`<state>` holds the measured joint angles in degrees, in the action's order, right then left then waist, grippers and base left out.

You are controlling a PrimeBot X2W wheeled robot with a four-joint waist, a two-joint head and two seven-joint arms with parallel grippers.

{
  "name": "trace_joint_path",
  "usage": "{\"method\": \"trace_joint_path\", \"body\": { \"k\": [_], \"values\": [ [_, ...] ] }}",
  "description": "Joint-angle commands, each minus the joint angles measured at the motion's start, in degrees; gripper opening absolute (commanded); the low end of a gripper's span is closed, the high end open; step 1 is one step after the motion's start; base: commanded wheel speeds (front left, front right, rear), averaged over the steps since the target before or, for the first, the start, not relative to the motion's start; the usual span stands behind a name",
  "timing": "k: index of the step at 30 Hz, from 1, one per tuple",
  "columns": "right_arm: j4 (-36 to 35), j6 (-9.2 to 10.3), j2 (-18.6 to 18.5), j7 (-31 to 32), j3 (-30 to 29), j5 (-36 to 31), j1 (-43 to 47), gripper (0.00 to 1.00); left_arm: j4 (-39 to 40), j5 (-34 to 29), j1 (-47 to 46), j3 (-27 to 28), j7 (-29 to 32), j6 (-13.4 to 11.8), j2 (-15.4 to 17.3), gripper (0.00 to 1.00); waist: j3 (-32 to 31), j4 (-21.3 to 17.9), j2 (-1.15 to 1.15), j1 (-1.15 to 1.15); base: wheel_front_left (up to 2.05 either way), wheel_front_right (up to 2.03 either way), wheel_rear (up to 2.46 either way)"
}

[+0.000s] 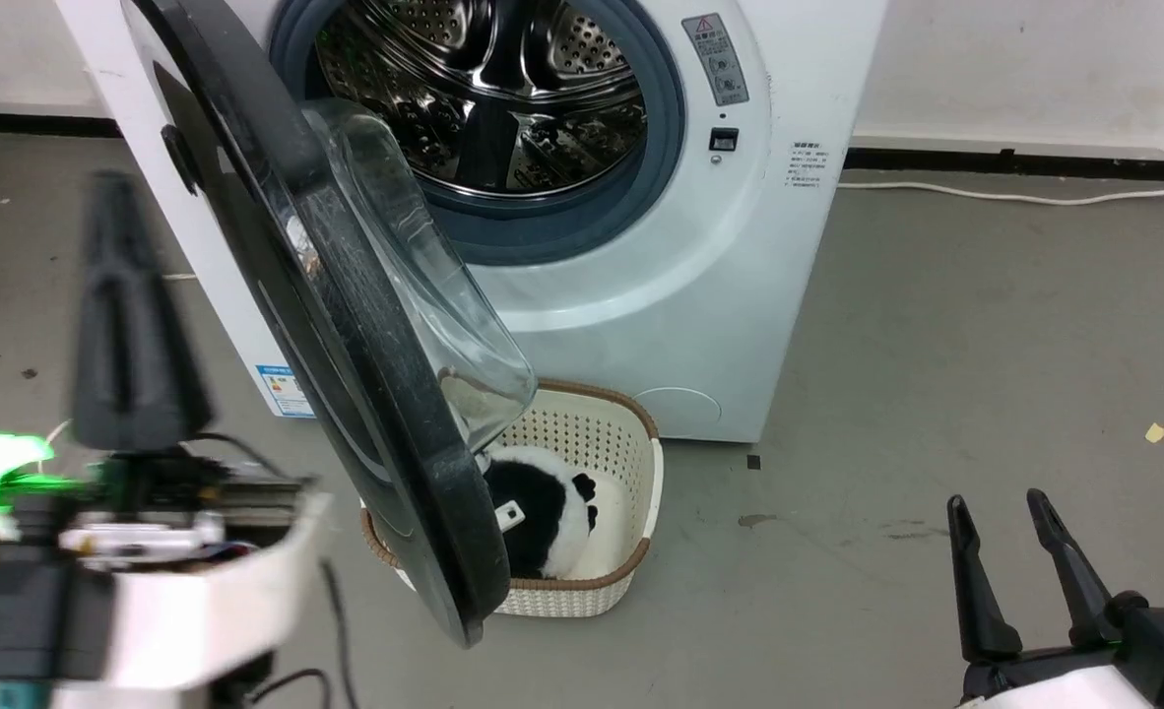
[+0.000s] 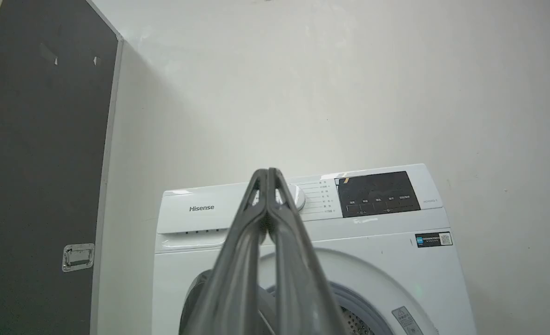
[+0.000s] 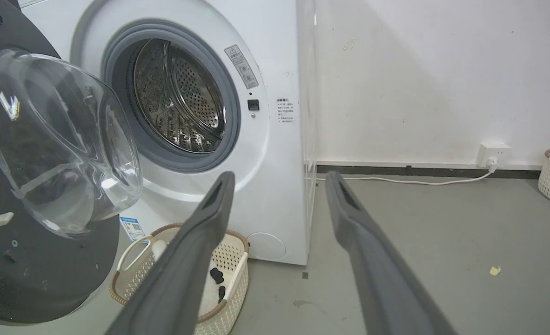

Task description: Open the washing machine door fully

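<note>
Round glossy black glass-bowled door [image 1: 365, 345] stands partly open at the left of the white front-loading washing machine [image 1: 641, 295]; the rest of its swing is still to do. The left gripper [image 2: 268, 173] has jaws pressed together, empty; the right gripper [image 1: 996, 502] has them wide.

Left gripper [image 2: 268, 176] is raised, fingers pressed together (blurred in the head view); right gripper [image 1: 996, 504] sits low, fingers spread.
</note>
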<state>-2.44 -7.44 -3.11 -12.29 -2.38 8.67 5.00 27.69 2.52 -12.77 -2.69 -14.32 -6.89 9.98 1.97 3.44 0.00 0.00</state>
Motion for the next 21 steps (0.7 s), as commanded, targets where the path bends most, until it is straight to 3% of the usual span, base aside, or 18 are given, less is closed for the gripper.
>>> {"method": "trace_joint_path", "body": {
  "k": [1, 8, 13, 21],
  "values": [
    [0.11, -0.05, 0.23, -0.40, 0.02, 0.52, -1.09, 1.00, 0.68, -1.07, -0.76, -2.12, 0.47, 0.73, -0.07, 0.00, 0.28, 0.02, 0.00, 0.00, 0.00, 0.00, 0.00],
    [0.72, -0.05, 0.23, -0.67, -0.09, 0.19, -1.53, 1.00, -0.09, -3.95, 0.56, -11.27, 2.83, 2.47, -2.09, 0.00, 0.97, 0.05, 0.00, 0.00, 0.00, 0.00, 0.00],
    [1.22, -0.05, 0.23, -1.03, -0.04, 0.64, -1.79, 1.00, -7.02, -3.71, 3.99, -18.77, 7.60, 4.71, -3.40, 0.00, 1.62, 0.30, 0.00, 0.00, 0.00, 0.00, 0.00],
    [2.05, -0.05, 0.24, -1.37, 0.16, 1.23, -2.32, 1.00, -17.83, -1.29, 8.11, -21.72, 10.32, 4.10, -4.72, 0.00, 2.13, 0.28, 0.00, 0.00, 0.00, 0.00, 0.00]
  ]
}}
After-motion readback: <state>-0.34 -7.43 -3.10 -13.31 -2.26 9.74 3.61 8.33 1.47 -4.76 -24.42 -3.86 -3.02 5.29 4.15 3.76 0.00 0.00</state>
